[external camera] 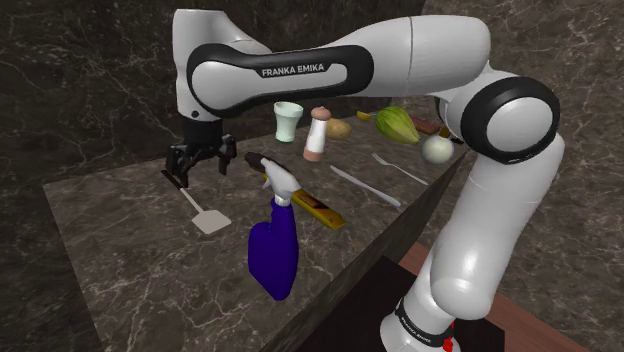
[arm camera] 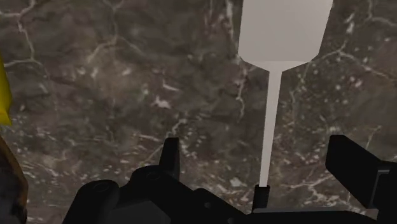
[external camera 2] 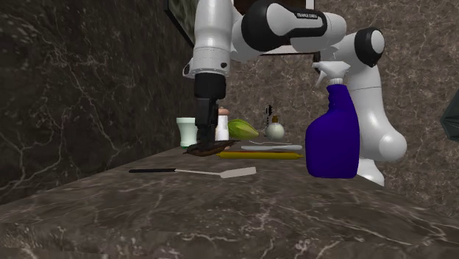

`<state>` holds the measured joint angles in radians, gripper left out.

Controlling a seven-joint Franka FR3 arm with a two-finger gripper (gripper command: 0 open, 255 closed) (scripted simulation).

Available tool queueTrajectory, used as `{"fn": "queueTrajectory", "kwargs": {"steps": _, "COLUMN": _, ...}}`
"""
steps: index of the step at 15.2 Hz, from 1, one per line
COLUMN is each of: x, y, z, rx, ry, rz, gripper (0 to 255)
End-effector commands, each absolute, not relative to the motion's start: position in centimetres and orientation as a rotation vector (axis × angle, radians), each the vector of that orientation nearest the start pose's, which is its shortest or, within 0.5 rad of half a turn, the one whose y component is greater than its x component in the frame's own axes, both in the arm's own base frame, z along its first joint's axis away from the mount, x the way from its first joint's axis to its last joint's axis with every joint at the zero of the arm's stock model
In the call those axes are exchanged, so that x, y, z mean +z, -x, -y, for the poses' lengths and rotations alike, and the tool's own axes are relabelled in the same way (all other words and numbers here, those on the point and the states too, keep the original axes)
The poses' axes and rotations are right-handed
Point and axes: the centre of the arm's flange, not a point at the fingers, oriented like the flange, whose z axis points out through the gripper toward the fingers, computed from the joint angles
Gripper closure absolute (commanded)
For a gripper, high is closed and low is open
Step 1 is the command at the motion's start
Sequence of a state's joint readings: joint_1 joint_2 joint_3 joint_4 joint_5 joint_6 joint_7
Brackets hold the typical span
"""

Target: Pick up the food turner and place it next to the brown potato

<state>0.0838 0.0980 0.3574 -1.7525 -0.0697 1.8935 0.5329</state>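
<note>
The food turner lies flat on the dark marble counter, with a pale grey blade, a thin pale shaft and a black handle. My gripper hangs open over the handle end. Seen from the wrist, the shaft runs between the two fingers, which stand wide apart and do not touch it; the blade lies ahead of them. The brown potato sits at the far end of the counter, beside a white shaker.
A blue spray bottle stands close to the turner at the counter's front edge. A yellow and brown long object, two silver utensils, a pale green cup, a green vegetable and a white bulb lie farther along.
</note>
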Motion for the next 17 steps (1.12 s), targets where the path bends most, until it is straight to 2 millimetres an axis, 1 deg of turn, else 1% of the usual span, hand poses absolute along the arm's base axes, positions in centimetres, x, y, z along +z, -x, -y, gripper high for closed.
{"fn": "queueTrajectory", "kwargs": {"steps": 1, "x": 50.7, "y": -56.3, "z": -25.8, "rx": -0.100, "ry": 3.140, "rz": -0.148, "gripper": 0}}
{"fn": "queueTrajectory", "kwargs": {"steps": 2, "x": 50.5, "y": -57.3, "z": -26.6, "rx": -0.103, "ry": 3.139, "rz": -0.163, "gripper": 0}}
{"fn": "queueTrajectory", "kwargs": {"steps": 3, "x": 50.5, "y": -57.7, "z": -26.8, "rx": -0.104, "ry": 3.138, "rz": -0.168, "gripper": 0}}
{"fn": "queueTrajectory", "kwargs": {"steps": 9, "x": 47.3, "y": -57.9, "z": -26.8, "rx": -0.104, "ry": 3.138, "rz": -0.168, "gripper": 0}}
{"fn": "queueTrajectory", "kwargs": {"steps": 10, "x": 46.5, "y": -57.9, "z": -26.8, "rx": -0.104, "ry": 3.138, "rz": -0.168, "gripper": 0}}
{"fn": "queueTrajectory", "kwargs": {"steps": 17, "x": 46.5, "y": -57.9, "z": -26.8, "rx": -0.104, "ry": 3.138, "rz": -0.168, "gripper": 0}}
